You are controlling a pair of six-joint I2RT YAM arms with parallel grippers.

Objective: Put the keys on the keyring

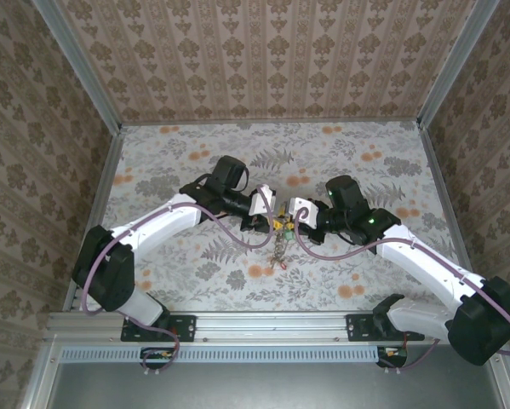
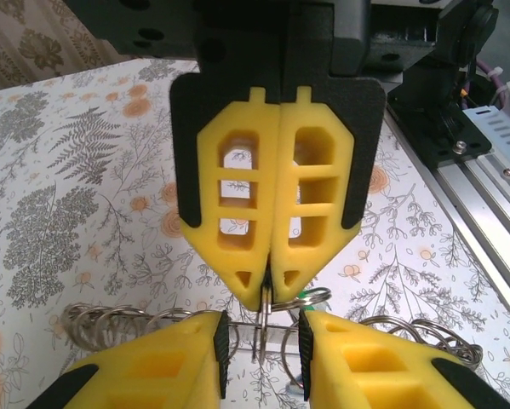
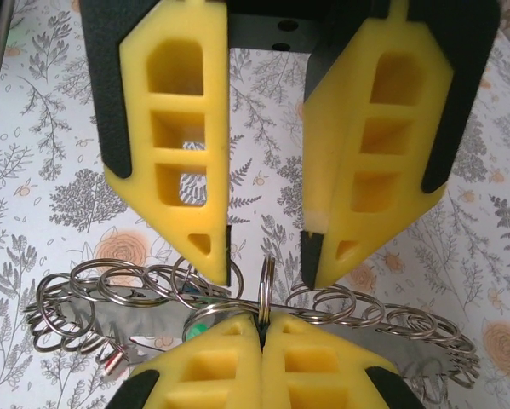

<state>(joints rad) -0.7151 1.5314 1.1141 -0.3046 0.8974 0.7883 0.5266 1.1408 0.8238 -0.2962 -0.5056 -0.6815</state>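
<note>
**Top external view.** Both arms reach in low from the near edge, elbows out and wrists level, so the left gripper (image 1: 272, 215) and right gripper (image 1: 290, 215) meet tip to tip over the middle of the table (image 1: 178, 145). The keys (image 1: 280, 225) show as coloured specks directly under the meeting fingertips. The keyring (image 1: 278, 251) trails from there back toward the arm bases. Whether it hangs or lies flat cannot be told.

**Left wrist view.** The right gripper faces the camera, clenched, with a thin split ring (image 2: 260, 336) standing edge-on from its tips. The left gripper's fingers are parted and sit on either side of that ring without touching it.

**Right wrist view.** The right gripper's pads are pressed together on the split ring. The released left gripper straddles the ring's far edge. The keyring, crowded with small rings, stretches out to both sides of the clenched tips. A green key head (image 3: 199, 328) lies just beside them and a red key head (image 3: 114, 365) farther along.

**Step in hand (judged).** One arm steadies a ring for threading. The next move likely calls for the left gripper to close squarely on the ring's thin edge, which is liable to slip.
</note>
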